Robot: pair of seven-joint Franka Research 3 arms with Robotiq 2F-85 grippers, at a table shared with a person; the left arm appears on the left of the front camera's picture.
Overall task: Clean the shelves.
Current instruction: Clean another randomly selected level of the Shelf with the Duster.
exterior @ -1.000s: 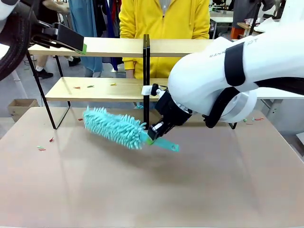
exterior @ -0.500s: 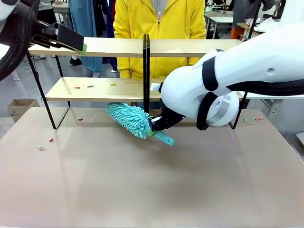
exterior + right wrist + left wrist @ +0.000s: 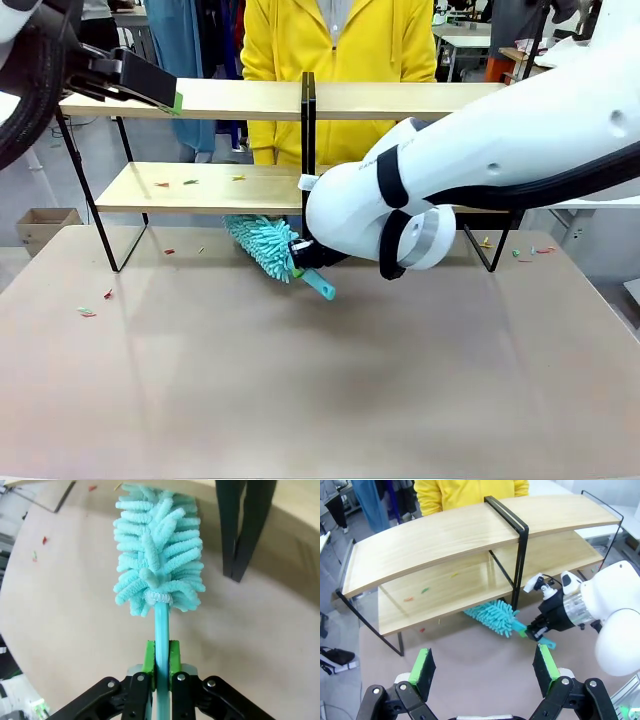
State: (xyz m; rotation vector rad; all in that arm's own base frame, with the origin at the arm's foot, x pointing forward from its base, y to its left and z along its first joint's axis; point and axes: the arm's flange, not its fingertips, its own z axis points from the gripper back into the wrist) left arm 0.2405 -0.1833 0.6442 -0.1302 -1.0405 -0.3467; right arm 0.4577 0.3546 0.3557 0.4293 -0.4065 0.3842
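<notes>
The shelves (image 3: 200,188) are two tiers of light wooden boards on black frames, standing at the table's far side and seen from above in the left wrist view (image 3: 445,535). My right gripper (image 3: 300,268) is shut on the handle of a teal fluffy duster (image 3: 262,243). The duster's head points under the lower board's front edge, just left of the black middle post. In the right wrist view the green pads (image 3: 148,656) clamp the duster (image 3: 157,550) by its handle. My left gripper (image 3: 150,85) hovers open by the upper board's left end, its fingers (image 3: 422,667) spread wide and holding nothing.
Small coloured scraps (image 3: 162,184) lie on the lower board's left half, with more scraps (image 3: 88,312) on the brown table at the left and near the right legs (image 3: 520,253). A person in a yellow hoodie (image 3: 345,40) stands behind the shelves. A cardboard box (image 3: 40,225) sits on the floor at the left.
My right arm has swung left and toward the shelves, carrying the duster from over the open table until its head lies under the lower board. The left gripper has stayed put.
</notes>
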